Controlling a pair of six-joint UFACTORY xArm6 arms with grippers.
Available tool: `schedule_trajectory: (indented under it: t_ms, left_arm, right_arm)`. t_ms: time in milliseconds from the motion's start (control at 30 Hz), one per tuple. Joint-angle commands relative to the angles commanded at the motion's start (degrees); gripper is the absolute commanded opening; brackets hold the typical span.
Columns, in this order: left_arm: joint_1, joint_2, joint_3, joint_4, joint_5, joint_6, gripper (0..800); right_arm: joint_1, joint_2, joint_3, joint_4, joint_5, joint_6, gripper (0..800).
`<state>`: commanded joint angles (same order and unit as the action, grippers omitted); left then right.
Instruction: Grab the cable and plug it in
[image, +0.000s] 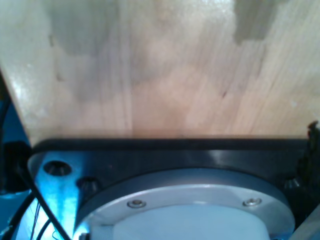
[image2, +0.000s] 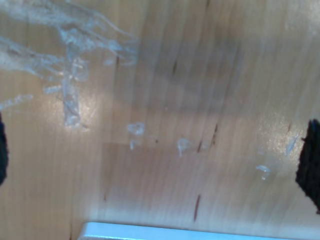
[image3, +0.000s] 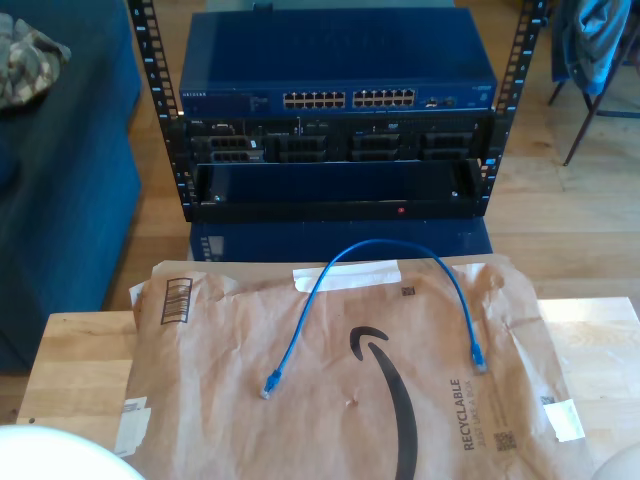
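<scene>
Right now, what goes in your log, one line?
cable: loose arch on brown paper | both plugs free | network switch behind | tools: state unseen

Brown paper (creased), blue switch

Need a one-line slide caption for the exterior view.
Blue cable arched on brown paper, unplugged, before the switch rack.

The brown paper sheet bears the word "RECYCLABLE" and a black smile-arrow logo
</scene>
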<state>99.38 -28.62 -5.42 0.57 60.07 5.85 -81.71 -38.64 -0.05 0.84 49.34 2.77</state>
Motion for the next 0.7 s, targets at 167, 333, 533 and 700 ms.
schedule_trajectory:
  t_ms: [167,333,533,700]
  left_arm:
    - [0.00,0.00,0.00,0.00,0.00,0.00,800]
    - [-0.09,0.09,-0.09,0.09,0.35,0.09,800]
    - [-0.18,-0.26,-1.32,0.44,0.97,0.00,800]
    - [-0.09,-2.73,-3.25,0.53,4.04,-0.53,800]
  right_arm:
    - [0.00,0.00,0.00,0.00,0.00,0.00,797]
    - [0.00,0.00,0.00,0.00,0.00,0.09,797]
    - [-0.09,-2.29,-1.85,0.09,1.85,2.02,796]
    - [0.00,-3.52,-8.53,-0.09,12.57,7.56,794]
